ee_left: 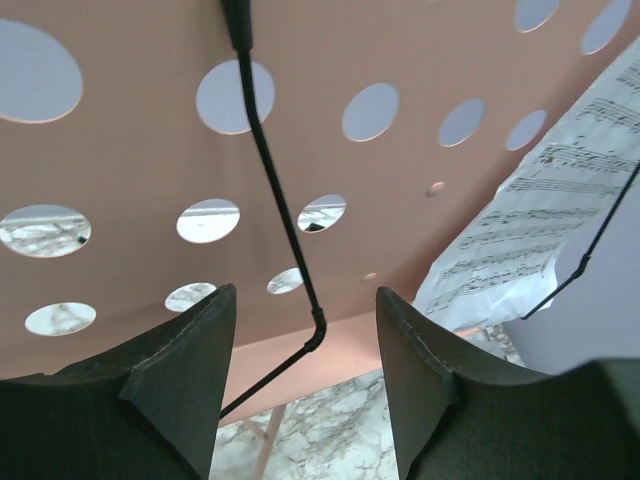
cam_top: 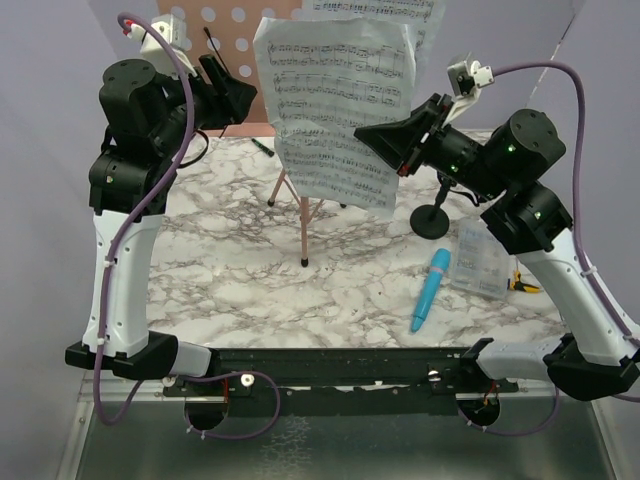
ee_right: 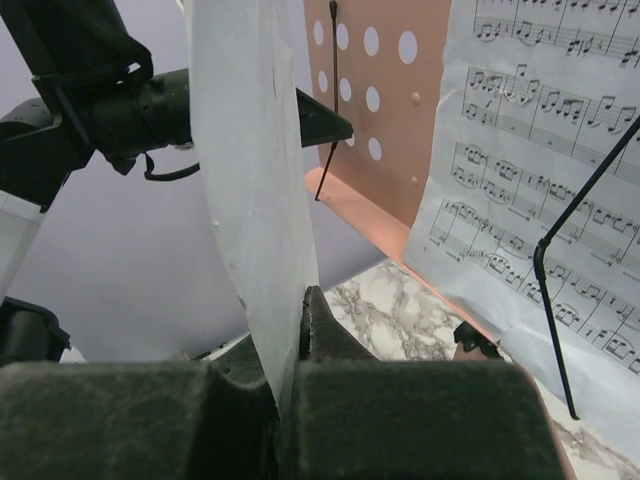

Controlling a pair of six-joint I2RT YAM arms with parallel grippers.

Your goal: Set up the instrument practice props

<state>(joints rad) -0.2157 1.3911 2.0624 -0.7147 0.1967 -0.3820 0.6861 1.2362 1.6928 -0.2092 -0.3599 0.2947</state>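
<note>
Left arm: raised, elbow bent; left gripper (ee_left: 305, 300) close in front of the music stand (cam_top: 222, 35) panel.
Left gripper state: jaws apart astride a black wire retainer (ee_left: 285, 210), gripping nothing.
Right arm: raised, pointing left; right gripper (ee_right: 290, 345) clamped on the edge of an upright sheet-music page (cam_top: 335, 110).
Music stand position: table (cam_top: 220, 270) far centre.
Microphone (cam_top: 432, 290): lying right of centre, mic stand (cam_top: 432, 218) upright just beyond.

Marble table (cam_top: 230, 290) (grey-veined), lilac wall (cam_top: 40, 60).
</note>
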